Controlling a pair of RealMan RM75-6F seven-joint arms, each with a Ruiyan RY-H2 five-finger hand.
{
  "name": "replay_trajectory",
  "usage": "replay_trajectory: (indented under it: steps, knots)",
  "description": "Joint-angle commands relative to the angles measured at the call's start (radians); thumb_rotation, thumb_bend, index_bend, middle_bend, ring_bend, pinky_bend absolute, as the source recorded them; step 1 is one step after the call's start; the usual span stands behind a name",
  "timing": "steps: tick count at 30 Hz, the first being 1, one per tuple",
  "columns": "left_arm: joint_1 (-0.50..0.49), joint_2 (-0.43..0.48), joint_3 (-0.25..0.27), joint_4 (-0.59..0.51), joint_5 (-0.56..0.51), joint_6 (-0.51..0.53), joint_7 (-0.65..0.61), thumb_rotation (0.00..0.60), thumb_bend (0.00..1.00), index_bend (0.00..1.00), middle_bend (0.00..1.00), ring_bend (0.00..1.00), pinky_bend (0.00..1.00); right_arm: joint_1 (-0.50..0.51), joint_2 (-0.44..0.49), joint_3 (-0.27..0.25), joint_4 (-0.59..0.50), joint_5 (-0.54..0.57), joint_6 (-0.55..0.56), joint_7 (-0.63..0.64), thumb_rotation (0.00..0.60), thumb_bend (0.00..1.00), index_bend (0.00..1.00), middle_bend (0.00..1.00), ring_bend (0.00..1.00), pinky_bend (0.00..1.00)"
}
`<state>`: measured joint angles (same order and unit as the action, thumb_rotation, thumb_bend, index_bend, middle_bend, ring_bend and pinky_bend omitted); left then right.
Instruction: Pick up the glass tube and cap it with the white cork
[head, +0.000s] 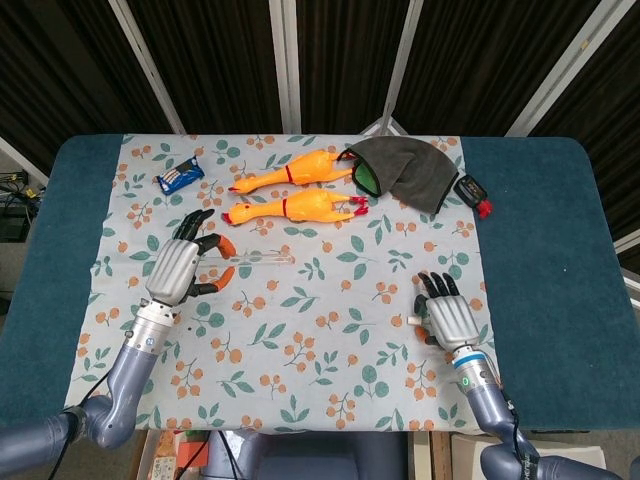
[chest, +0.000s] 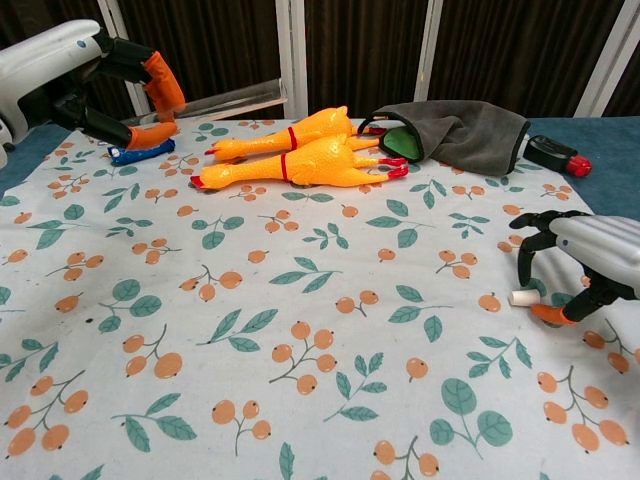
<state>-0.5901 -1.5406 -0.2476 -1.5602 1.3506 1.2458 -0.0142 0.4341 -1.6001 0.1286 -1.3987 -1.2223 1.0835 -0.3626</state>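
Note:
My left hand pinches one end of the clear glass tube between its orange-tipped thumb and fingers. The tube is held above the cloth, lying roughly level and pointing right toward the rubber chickens. The white cork lies on the cloth at the right. My right hand hovers just right of the cork with fingers arched and apart. Its thumb tip sits beside the cork without holding it.
Two orange rubber chickens lie at the back centre. A grey cloth half covers green glasses. A blue packet sits back left and a black-red gadget back right. The floral cloth covers a blue table.

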Motion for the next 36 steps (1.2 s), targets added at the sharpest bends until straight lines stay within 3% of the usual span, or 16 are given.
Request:
replay_trajectory:
  steps: [1,16,24,36]
  knots:
    - [-0.001,-0.001,0.000,0.000,0.001,0.001,-0.001,0.600,0.60,0.67,0.54,0.08,0.00,0.001,0.000,-0.001,0.004,0.008,-0.003,-0.003,0.600,0.35,0.50,0.11,0.00,0.00]
    - [-0.006,-0.010,0.001,0.005,-0.002,-0.003,-0.001,0.600,0.60,0.67,0.54,0.08,0.00,0.003,-0.002,-0.010,0.009,0.000,0.008,0.012,0.600,0.41,0.60,0.14,0.01,0.00]
    - [-0.016,-0.025,-0.004,0.013,0.001,-0.007,-0.014,0.600,0.61,0.67,0.54,0.08,0.00,0.018,0.020,0.015,-0.015,-0.015,0.027,0.019,0.600,0.42,0.61,0.15,0.01,0.00]
    - [-0.094,-0.212,-0.058,0.208,-0.008,-0.037,-0.195,0.600,0.61,0.67,0.55,0.08,0.00,0.070,0.112,0.114,-0.056,0.009,0.033,0.022,0.600,0.42,0.61,0.15,0.01,0.00]
